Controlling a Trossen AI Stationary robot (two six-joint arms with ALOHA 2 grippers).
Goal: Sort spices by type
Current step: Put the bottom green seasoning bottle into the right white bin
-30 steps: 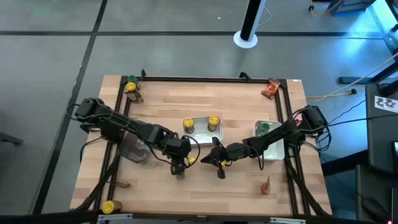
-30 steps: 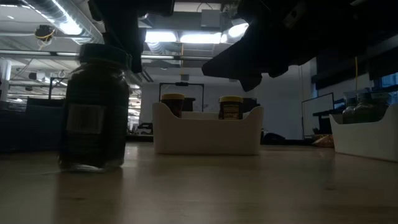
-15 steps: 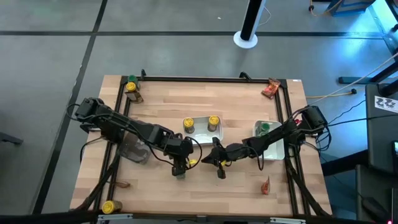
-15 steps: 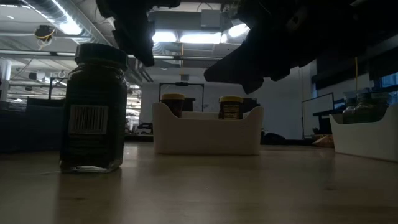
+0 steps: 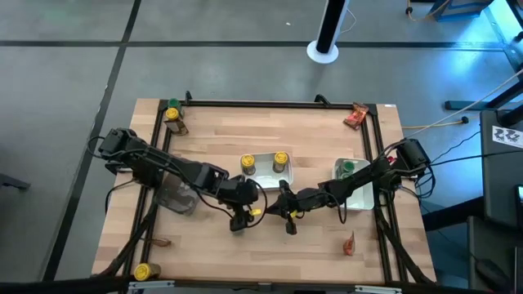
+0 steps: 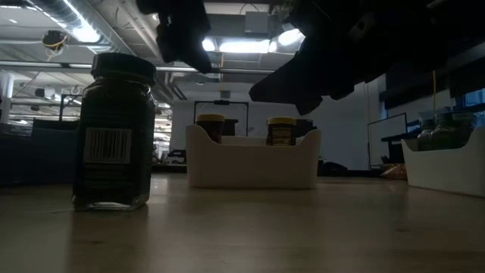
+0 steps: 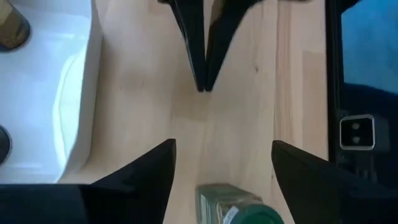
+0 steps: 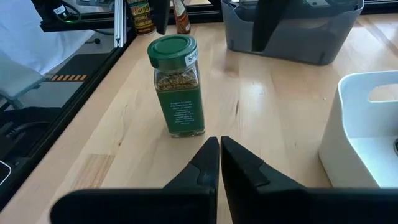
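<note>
1. Fingers of your left gripper (image 5: 238,219) are spread apart and hold nothing; in the left wrist view the green-lid jar (image 7: 238,208) stands between the two fingers (image 7: 138,177) without touching either.
2. Your right gripper (image 5: 288,220) has its fingers pressed together, empty, hanging above the table (image 5: 310,139) just right of the left one.
3. You can see the jar upright on the wood in the right wrist view (image 8: 178,85), just ahead of the closed fingers (image 8: 208,163); in the low view it stands alone with its barcode facing the camera (image 6: 114,131).
4. Look at the middle tray (image 5: 266,176): two yellow-lid jars (image 5: 248,164) stand in it.
5. Your right-hand tray (image 5: 364,196) holds another green-lid jar (image 5: 347,169).
6. One yellow-lid jar sits at the far left corner (image 5: 173,116), one at the near left corner (image 5: 143,271).
7. One red packet lies at the far right corner (image 5: 355,117); another lies near the right front edge (image 5: 350,244).
8. Beside the left arm sits the grey bin (image 5: 176,197).
</note>
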